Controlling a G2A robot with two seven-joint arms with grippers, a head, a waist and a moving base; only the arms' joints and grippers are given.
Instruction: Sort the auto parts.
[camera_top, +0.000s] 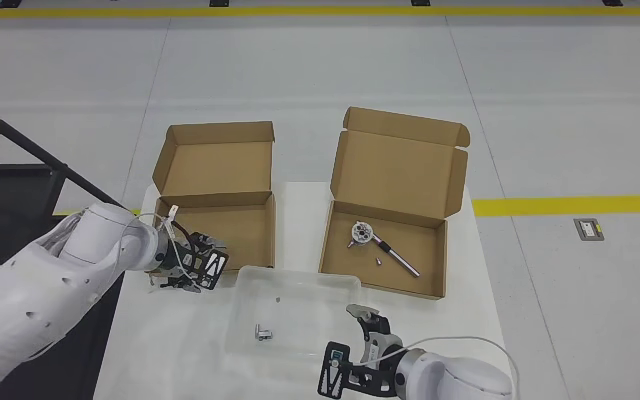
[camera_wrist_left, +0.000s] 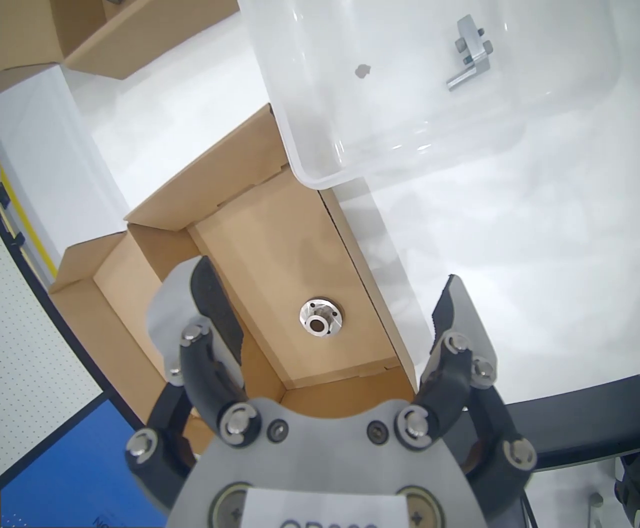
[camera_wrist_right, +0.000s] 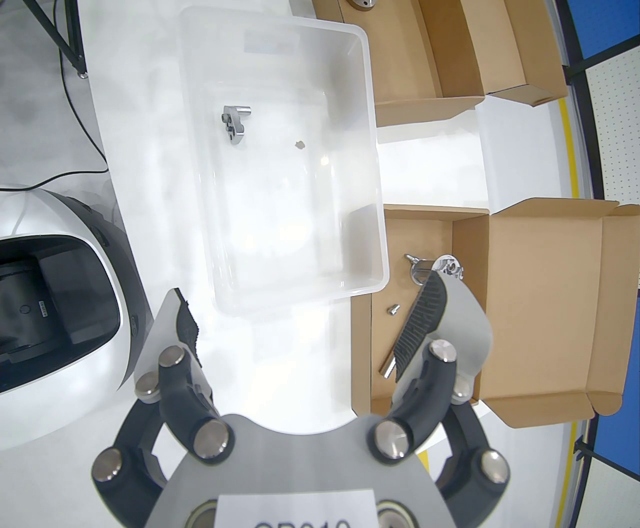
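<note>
Your left gripper (camera_wrist_left: 325, 280) hangs over the near end of the left box (camera_wrist_left: 280, 240), jaws wide open, holding nothing; 1 round flange (camera_wrist_left: 320, 320) sits on that box's floor (the top view has the gripper over that spot). Your right gripper (camera_wrist_right: 310, 287) is open and empty too, by the near rim of the clear bin (camera_wrist_right: 370, 150); 1 bracket (camera_wrist_right: 234, 122) lies inside. Bare table (camera_wrist_right: 430, 165) shows between the 2 boxes; the right box (camera_wrist_right: 540, 300) holds 1 small screw (camera_wrist_right: 393, 309). The sticker (camera_wrist_right: 295, 507) is cut off; you can't read it.
</note>
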